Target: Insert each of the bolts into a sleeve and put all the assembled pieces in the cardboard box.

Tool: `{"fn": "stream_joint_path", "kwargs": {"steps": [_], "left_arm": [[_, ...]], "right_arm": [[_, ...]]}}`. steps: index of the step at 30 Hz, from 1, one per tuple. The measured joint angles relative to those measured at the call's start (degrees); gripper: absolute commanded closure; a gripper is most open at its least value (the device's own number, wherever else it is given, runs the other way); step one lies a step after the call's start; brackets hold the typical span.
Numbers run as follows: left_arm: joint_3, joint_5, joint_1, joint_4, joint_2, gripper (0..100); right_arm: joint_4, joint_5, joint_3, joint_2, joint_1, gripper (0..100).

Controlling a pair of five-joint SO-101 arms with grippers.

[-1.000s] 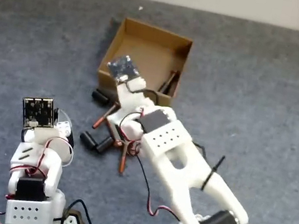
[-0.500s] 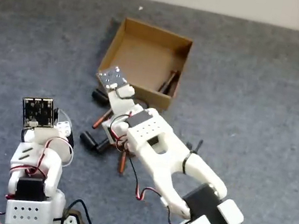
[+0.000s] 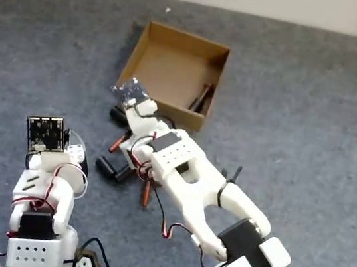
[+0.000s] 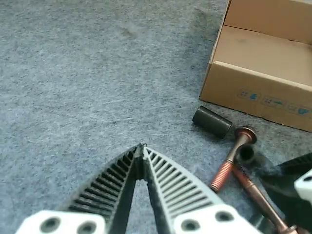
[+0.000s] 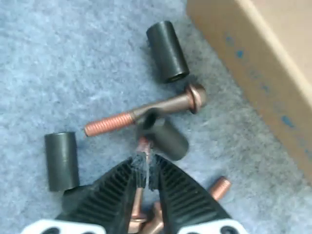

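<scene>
Since the right arm (image 3: 187,168) swung down and leftward off the cardboard box (image 3: 184,116) in the last second, its pincer is back over the loose parts.

High view: the wrist sits above the scatter beside the box's near wall. Assembled pieces (image 3: 202,99) lie inside the box, so I judge another insertion is starting. The left arm (image 3: 46,187) is unmoved. Left wrist view: the left gripper (image 4: 142,148) is clenched and empty over bare carpet, well apart from the box-side sleeve (image 4: 212,122). Right wrist view: the right gripper (image 5: 145,165) is closed to a slit above a bolt (image 5: 143,144), which I read as not gripped. Its tip is just beside the middle sleeve (image 5: 165,139), and a loose bolt (image 5: 112,124) lies crosswise beyond.
</scene>
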Motion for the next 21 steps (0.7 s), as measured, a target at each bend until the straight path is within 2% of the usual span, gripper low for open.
{"fn": "stream_joint_path", "kwargs": {"steps": [5, 13, 19, 21], "left_arm": [[0.0, 0.0, 0.0, 0.0, 0.0, 99], [0.0, 0.0, 0.0, 0.0, 0.0, 99], [0.0, 0.0, 0.0, 0.0, 0.0, 99], [0.0, 0.0, 0.0, 0.0, 0.0, 99]], "right_arm": [[0.1, 0.7, 0.9, -3.5, 0.6, 99.2], [8.0, 0.8, 5.5, -19.2, 3.3, 98.5], [8.3, 0.8, 5.5, -17.1, 3.3, 82.0], [8.4, 0.8, 5.5, -14.5, 3.1, 79.2]]}}
